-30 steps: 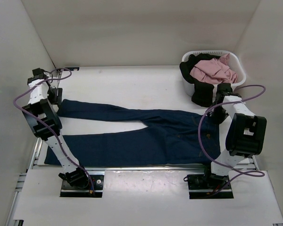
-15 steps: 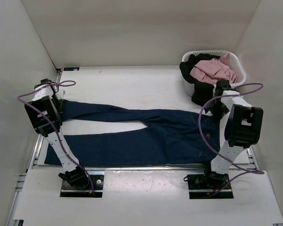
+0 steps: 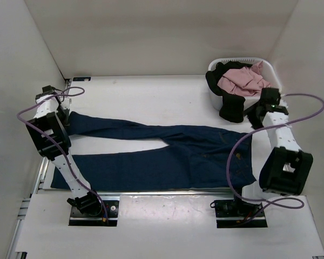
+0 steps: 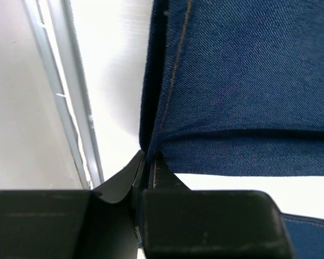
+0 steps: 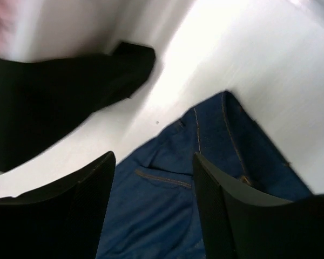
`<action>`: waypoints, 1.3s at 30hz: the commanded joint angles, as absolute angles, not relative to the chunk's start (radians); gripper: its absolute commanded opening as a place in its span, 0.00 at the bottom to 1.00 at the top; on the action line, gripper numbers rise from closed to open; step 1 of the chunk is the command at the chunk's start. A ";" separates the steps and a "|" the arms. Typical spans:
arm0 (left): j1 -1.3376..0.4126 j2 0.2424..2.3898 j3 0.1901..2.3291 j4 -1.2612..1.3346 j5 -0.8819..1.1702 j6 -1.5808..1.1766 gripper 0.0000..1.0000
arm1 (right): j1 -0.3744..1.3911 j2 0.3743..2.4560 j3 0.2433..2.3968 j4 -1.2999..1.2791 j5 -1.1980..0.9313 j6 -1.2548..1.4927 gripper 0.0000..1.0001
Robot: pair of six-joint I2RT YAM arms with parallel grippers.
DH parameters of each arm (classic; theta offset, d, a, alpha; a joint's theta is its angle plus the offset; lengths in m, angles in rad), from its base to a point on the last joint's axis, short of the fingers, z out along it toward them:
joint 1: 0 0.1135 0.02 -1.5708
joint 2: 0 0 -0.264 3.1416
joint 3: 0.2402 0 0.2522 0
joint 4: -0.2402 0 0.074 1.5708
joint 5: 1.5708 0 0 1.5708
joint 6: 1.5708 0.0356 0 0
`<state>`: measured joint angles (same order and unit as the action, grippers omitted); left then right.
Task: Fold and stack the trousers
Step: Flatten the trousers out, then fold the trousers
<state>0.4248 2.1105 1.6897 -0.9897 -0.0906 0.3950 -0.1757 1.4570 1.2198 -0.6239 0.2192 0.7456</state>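
Observation:
The trousers (image 3: 167, 154) are dark navy jeans lying flat on the table, legs pointing left and waist at the right. My left gripper (image 3: 68, 118) is at the far leg's hem by the table's left edge. In the left wrist view it (image 4: 149, 162) is shut on the hem corner of the denim (image 4: 243, 81), which bunches where the jaws meet. My right gripper (image 3: 253, 118) hovers over the far corner of the waist. In the right wrist view it (image 5: 154, 157) is open, with the pocket stitching of the trousers (image 5: 167, 205) below and nothing between its fingers.
A white basket (image 3: 276, 81) at the back right holds a pink garment (image 3: 243, 81). A black garment (image 3: 231, 108) hangs over its side onto the table, close to my right gripper, and shows again as dark cloth (image 5: 54, 91). A metal rail (image 4: 70, 97) edges the table's left side.
My left gripper has shut on the far leg's hem. The right arm has swung out to the right, its gripper pulling back from over the waistband toward the basket side, still open.

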 commanded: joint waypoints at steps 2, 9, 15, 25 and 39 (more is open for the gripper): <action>0.420 2.005 1.680 -0.979 -0.112 0.391 0.14 | -0.175 1.587 1.034 -0.470 0.129 0.885 0.63; 0.452 1.947 1.671 -0.979 -0.141 0.419 0.14 | -0.175 1.781 1.003 -0.436 0.251 0.940 0.62; 0.476 1.908 1.765 -1.035 -0.143 0.428 0.14 | -0.175 1.786 1.023 -0.494 0.298 0.930 0.48; 0.466 1.879 2.092 -1.198 -0.084 0.449 0.14 | -0.184 1.595 1.121 -0.541 0.298 0.753 0.00; 0.466 1.746 1.878 -1.210 -0.011 0.469 0.14 | -0.218 1.531 1.088 -0.640 0.233 0.741 0.45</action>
